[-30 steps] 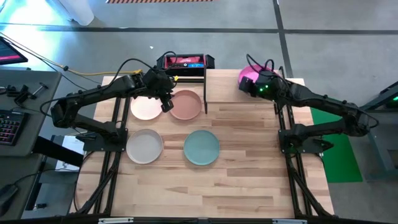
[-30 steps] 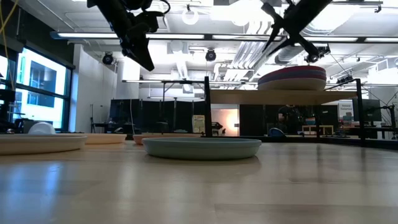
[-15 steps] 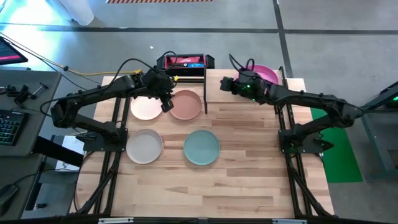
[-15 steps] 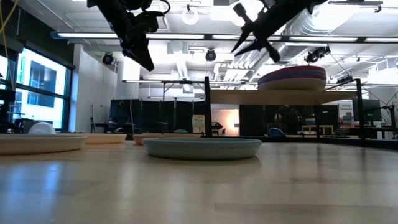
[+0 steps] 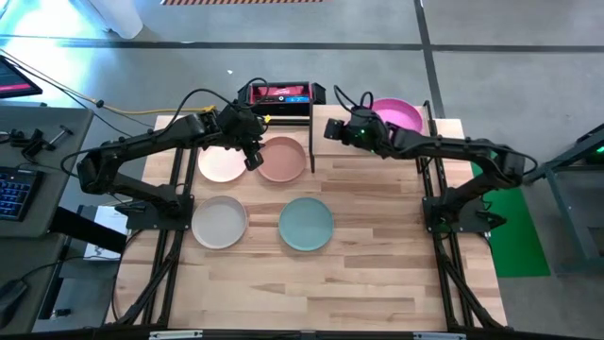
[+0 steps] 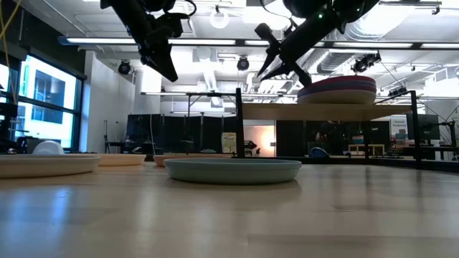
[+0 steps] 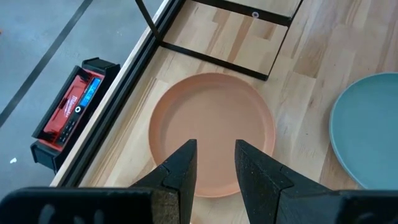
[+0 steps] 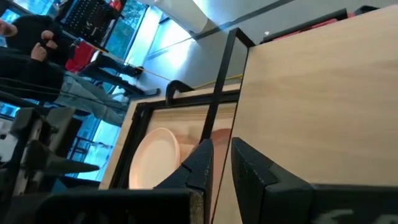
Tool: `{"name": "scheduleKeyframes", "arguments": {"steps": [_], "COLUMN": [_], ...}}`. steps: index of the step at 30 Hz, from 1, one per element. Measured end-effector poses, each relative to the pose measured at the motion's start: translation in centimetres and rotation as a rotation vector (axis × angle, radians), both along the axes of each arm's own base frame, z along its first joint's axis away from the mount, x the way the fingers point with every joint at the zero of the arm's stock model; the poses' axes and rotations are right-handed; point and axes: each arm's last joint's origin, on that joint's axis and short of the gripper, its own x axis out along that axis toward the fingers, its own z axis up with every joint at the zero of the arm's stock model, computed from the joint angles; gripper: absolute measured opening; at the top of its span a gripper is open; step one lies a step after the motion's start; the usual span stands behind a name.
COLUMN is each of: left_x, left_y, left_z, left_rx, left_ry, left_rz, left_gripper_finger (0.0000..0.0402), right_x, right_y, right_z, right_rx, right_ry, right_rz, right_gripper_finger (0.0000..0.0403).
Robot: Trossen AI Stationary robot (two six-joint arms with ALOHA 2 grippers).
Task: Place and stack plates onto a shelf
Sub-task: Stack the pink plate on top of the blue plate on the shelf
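Magenta-topped stack sits on the shelf behind the empty, slightly parted right gripper, while four plates wait on the table, terracotta plate below the open left gripper.

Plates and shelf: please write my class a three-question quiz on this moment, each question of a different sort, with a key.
1. True or false: the magenta plate tops the stack on the shelf.
2. How many plates lie on the tabletop? A two, B four, C six.
3. Which claw hangs over the shelf's bare end: the left claw or the right claw?
Key: 1 true; 2 B; 3 the right claw.
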Motion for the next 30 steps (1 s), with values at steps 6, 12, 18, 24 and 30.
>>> {"name": "scheduleKeyframes", "arguments": {"steps": [6,12,18,24,30], "left_x": [0.00,0.00,0.00,0.00,0.00], "left_y": [0.01,0.00,0.00,0.01,0.01], "left_z": [0.00,0.00,0.00,0.00,0.00], "left_rx": [0.000,0.000,-0.004,-0.004,-0.004], "left_ry": [0.000,0.000,-0.002,-0.003,-0.003], "left_rz": [0.000,0.000,0.005,0.006,0.006], "left_gripper_finger": [0.0097,0.0097,0.0097,0.0097,0.0097], "right_x": [-0.03,-0.22,-0.30,-0.44,-0.64], "right_y": [-0.47,-0.57,-0.59,-0.51,-0.47], "right_z": [-0.17,-0.17,-0.27,-0.57,-0.88], "right_rx": [0.004,0.002,0.000,0.021,0.037], "right_ry": [0.000,0.014,0.028,0.054,0.087], "right_rz": [-0.001,-0.010,-0.024,-0.029,-0.040], "right_gripper_finger": [0.0036,0.0036,0.0036,0.0036,0.0036]}}
